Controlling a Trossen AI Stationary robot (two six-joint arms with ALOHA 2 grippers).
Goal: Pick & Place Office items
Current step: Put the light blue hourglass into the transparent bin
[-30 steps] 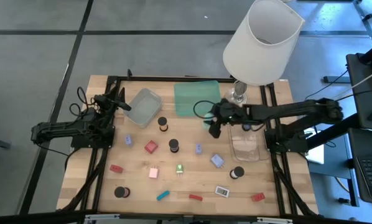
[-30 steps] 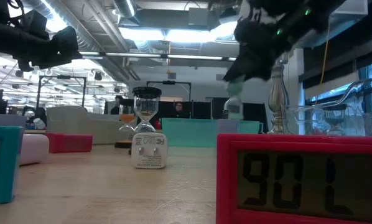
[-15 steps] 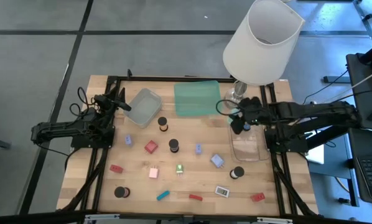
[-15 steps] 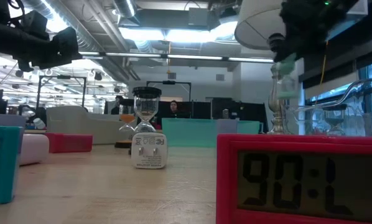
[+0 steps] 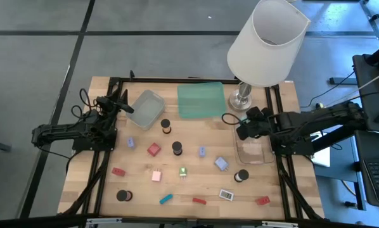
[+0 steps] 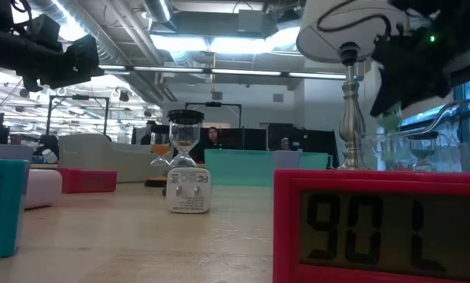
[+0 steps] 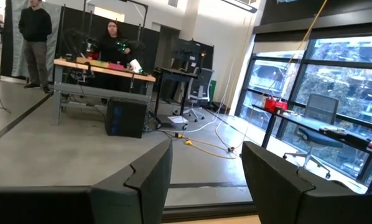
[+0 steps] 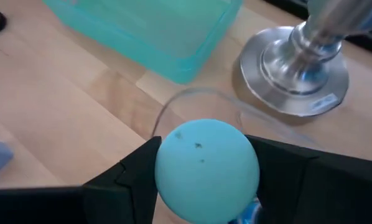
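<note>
My right gripper [image 5: 243,130] is shut on a mint-green round cap [image 8: 207,163] and hangs over the far left corner of the clear tray [image 5: 251,151], near the lamp base [image 5: 243,98]. In the low view the gripper [image 6: 408,75] is high on the right. The other office items lie loose on the wood: black cylinders [image 5: 176,147], a red block [image 5: 153,149], lavender blocks [image 5: 221,163], a teal bar [image 5: 166,199] and a red bar [image 5: 199,201]. My left gripper [image 7: 204,180] is open and waits at the table's left, by the grey tray [image 5: 147,108]. My right gripper pinches the mint-green cap by its rounded sides [image 8: 167,163], one dark finger [image 8: 133,168] on each side. The fingers slant down from the table's right. The cap is lifted clear, above the clear tray's rim [image 8: 173,102].
The green tray [image 5: 201,100] lies at the far middle, the grey tray to its left. The large white lamp shade [image 5: 267,41] overhangs the far right corner, above the right arm. A red clock [image 6: 376,228] and a white plug [image 6: 188,190] stand close to the low camera.
My right gripper, carrying the mint-green cap, has moved from the near edge of the green tray toward the table's right edge, past the lamp base. It now hangs over the clear tray's far left corner. The left arm has kept still.
</note>
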